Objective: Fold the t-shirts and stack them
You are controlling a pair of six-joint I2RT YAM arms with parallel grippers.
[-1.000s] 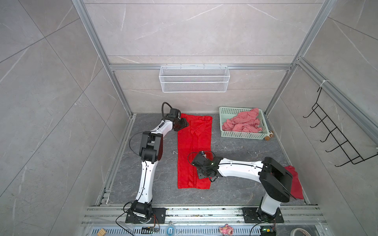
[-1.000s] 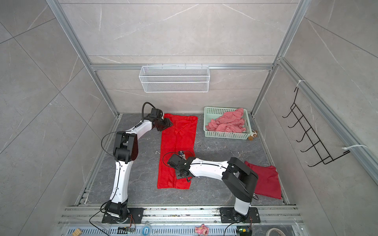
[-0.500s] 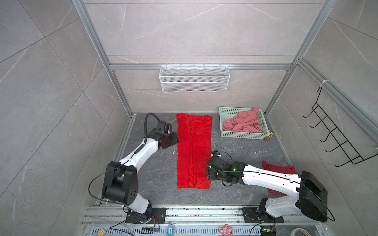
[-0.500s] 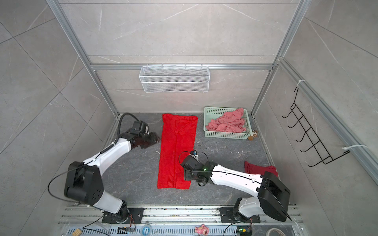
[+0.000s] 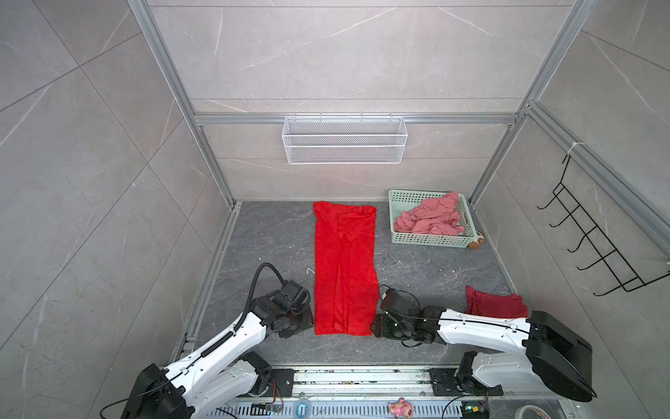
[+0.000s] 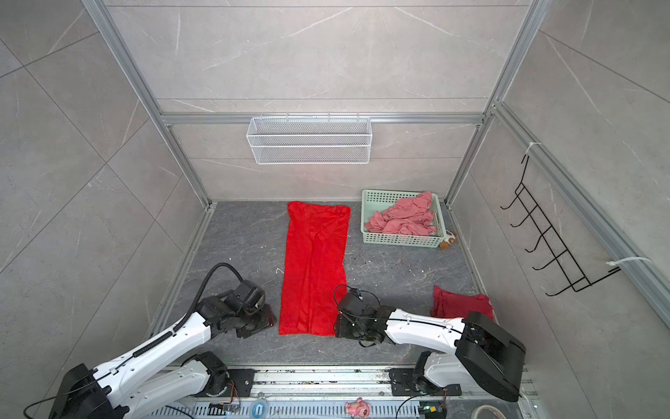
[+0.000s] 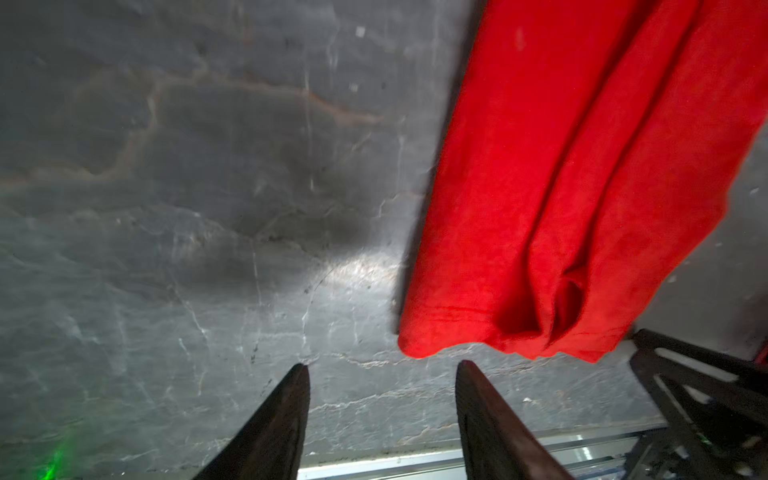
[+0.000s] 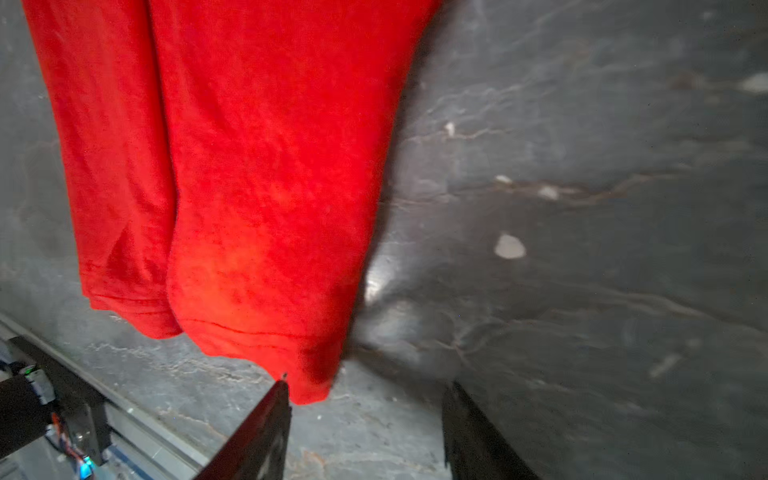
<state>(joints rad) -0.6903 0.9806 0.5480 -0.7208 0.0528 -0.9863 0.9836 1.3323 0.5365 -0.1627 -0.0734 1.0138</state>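
Both top views show the long red t-shirt (image 5: 342,268) flat in the middle of the gray floor (image 5: 268,239), and both arms have just swung back to its near end. The left gripper (image 7: 382,365) and the right gripper (image 8: 368,382) sit one by each bottom corner, jaws apart, holding nothing. I think they are getting ready to pinch those corners and fold the shirt over.

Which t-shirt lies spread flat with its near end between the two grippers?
The bright red t-shirt, a long flat strip mid-table; the crimson one lies compact at the right, the pink ones in the basket.
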